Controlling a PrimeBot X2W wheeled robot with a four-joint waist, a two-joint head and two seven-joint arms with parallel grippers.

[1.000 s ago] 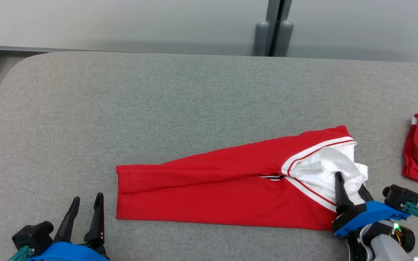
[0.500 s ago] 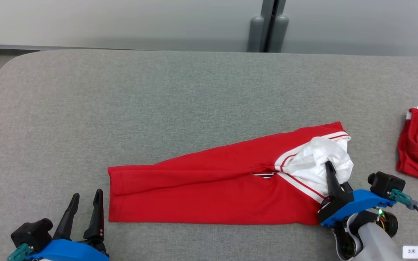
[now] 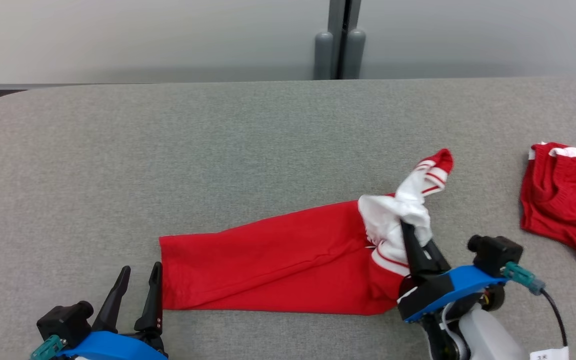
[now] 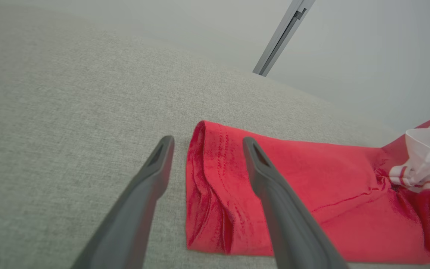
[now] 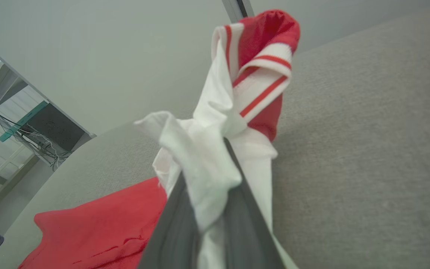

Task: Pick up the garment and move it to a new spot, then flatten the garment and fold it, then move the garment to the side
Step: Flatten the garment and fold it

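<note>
folding under way on the grey table (image 3: 218, 150)
the red garment (image 3: 268, 260) lies along the near side, its white-lined right end bunched and raised. my right gripper (image 3: 407, 230) is pinched on that end; my left gripper (image 3: 141, 268) stands wide apart by the hem, empty. the rest of the folding and the move to the side look undone. fabric hides the bite, so i can't tell how many layers i hold; another red piece (image 3: 563, 200) is cut off at the edge.
</note>
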